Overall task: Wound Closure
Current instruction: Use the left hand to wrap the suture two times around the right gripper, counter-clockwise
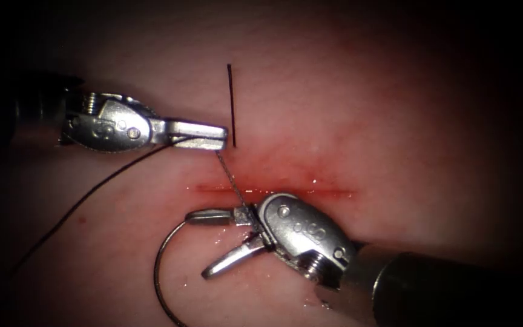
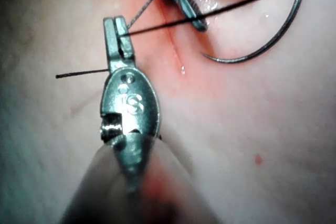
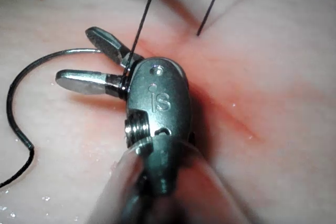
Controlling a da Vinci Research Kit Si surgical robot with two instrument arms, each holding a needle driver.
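The cut point(image 1: 273, 191) in the tissue point(image 1: 394, 121) serves as the landmark. Above its left end, the left tool point(image 1: 204, 136) is clamped shut on the thread point(image 1: 92, 194), which is stretched taut from those jaws down across the cut to the right tool point(image 1: 213, 242). That tool, just below the cut, is seen with its jaws spread apart; the thread is caught at their base, and nothing is pinched. The needle point(image 1: 161, 272) is left lying free on the tissue below the cut, held by neither tool and not driven in. A short cut end of thread point(image 1: 231, 103) is seen standing above the cut. For a sound hold, tension is judged best kept even and low, so the tissue edge is not torn
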